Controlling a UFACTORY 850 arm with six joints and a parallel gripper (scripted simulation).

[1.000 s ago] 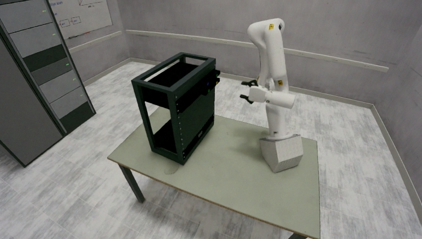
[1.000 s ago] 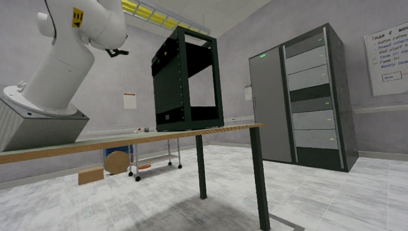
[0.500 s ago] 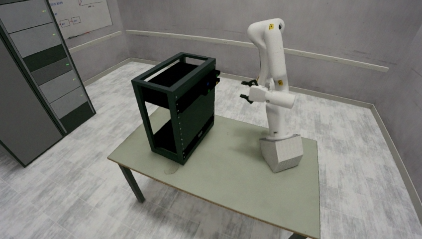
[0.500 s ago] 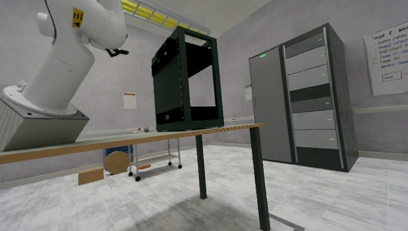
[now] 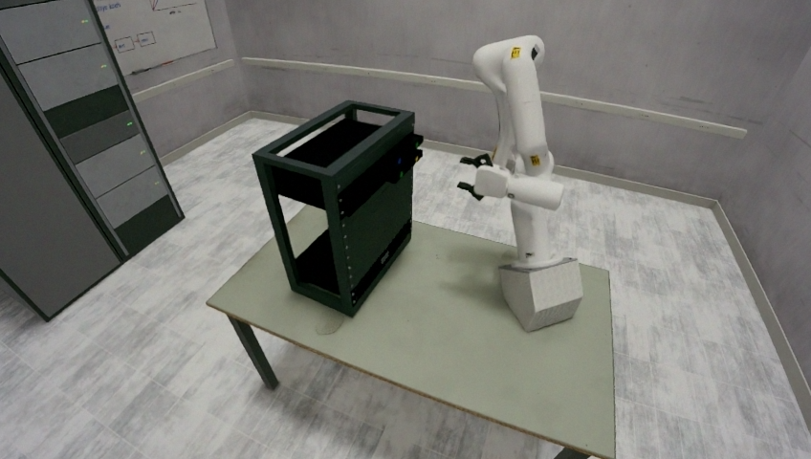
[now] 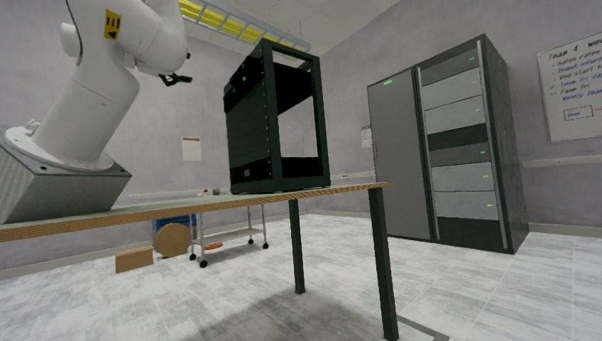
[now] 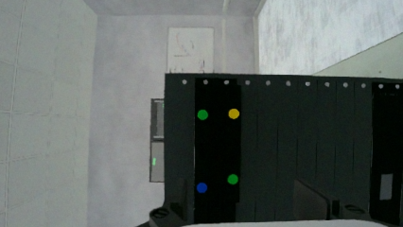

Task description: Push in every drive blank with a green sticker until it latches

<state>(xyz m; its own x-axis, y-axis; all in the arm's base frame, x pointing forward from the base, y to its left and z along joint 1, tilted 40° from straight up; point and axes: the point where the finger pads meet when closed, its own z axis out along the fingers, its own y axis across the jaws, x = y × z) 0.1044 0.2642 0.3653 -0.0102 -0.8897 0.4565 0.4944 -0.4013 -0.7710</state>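
The dark green rack [image 5: 341,205] stands upright on the table, its front facing my arm; it also shows in the exterior view [image 6: 274,118]. In the wrist view, which is turned sideways, the rack front [image 7: 284,147] fills the right side. Near its top end are four drive blanks with stickers: a green one [image 7: 202,114], a yellow one [image 7: 234,113], a second green one [image 7: 232,179] and a blue one [image 7: 201,187]. The blanks stick out a little from the rack's top front [image 5: 406,150]. My gripper [image 5: 469,173] is open and empty, level with them and well apart from the rack.
My arm's base block [image 5: 540,293] stands on the table's right part. The rack is close to the table's left front edge [image 5: 273,335]. A tall server cabinet [image 5: 68,142] stands on the floor at the left. A small cart [image 6: 228,236] is on the floor beyond the table in the exterior view.
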